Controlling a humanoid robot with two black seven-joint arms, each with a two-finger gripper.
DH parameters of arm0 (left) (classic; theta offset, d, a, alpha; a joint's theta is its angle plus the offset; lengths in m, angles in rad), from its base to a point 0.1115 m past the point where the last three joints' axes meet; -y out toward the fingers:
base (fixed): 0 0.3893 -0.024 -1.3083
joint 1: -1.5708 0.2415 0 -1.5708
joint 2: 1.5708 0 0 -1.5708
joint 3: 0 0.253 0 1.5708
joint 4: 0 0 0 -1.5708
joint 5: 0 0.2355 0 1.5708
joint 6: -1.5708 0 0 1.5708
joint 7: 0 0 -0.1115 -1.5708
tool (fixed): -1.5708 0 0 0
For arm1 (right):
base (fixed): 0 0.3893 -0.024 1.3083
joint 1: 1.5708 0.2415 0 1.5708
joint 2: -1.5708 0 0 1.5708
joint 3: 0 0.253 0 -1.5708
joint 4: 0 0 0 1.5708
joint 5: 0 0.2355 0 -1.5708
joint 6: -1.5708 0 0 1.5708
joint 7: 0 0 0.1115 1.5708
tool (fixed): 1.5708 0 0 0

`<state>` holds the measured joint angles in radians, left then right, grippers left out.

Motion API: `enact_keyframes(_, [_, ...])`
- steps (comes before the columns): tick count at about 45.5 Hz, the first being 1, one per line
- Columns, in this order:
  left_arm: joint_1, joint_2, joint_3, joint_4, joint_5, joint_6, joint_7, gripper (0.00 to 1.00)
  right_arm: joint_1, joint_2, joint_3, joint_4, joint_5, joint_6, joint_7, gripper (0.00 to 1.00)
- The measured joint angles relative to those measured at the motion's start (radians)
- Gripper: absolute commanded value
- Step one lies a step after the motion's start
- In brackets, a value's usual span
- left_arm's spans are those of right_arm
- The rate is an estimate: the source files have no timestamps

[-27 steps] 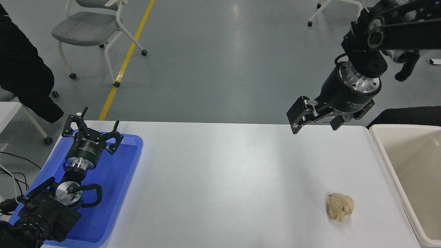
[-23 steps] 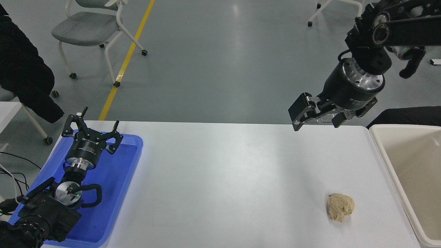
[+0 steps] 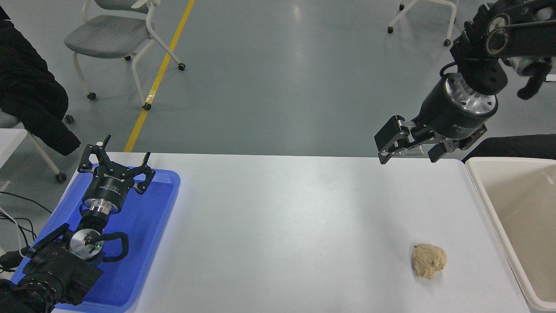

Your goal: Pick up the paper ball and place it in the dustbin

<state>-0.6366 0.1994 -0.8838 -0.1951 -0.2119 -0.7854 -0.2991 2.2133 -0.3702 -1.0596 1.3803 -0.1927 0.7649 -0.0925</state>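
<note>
A grey floor with a yellow line (image 3: pixel 160 71) running across it lies behind a white desk (image 3: pixel 278 226) that fills the lower half of the view. One grey chair (image 3: pixel 114 37) on castors stands at the upper left, the legs of a second chair show at the top right, and a dark coat (image 3: pixel 30 93) hangs at the left edge.

One paper ball (image 3: pixel 429 260) lies on the desk near its front right, resting on the bare surface with nothing touching it. It is a lumpy tan wad, roughly round, so it has no clear long axis and points no particular way; at most it is slightly wider than tall in this view. One dustbin (image 3: pixel 486 204) stands just to its right at the desk's right edge, cream-white, its long side running from near to far, and only part of it is in frame. The ball and the bin are close but apart.

The right end effector (image 3: pixel 410 150) hangs in the air over the desk's far edge, well apart from the ball, its fingers spread wide and holding nothing. The left end effector (image 3: pixel 116 167) is parked at the lower left over one blue tray (image 3: pixel 167 208), its fingers also spread open and empty, pointing away from the camera.
</note>
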Motion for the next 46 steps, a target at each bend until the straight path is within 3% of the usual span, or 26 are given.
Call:
enact_keyframes(27, [0.000, 0.000, 0.000, 0.000, 0.000, 0.000, 0.000, 1.00, -0.459, -0.247, 0.208, -0.111, -0.344, -0.080, 0.001, 1.00])
enact_keyframes(46, [0.000, 0.000, 0.000, 0.000, 0.000, 0.000, 0.000, 1.00, -0.898, -0.282, 0.467, -0.279, -0.574, -0.201, 0.001, 1.00])
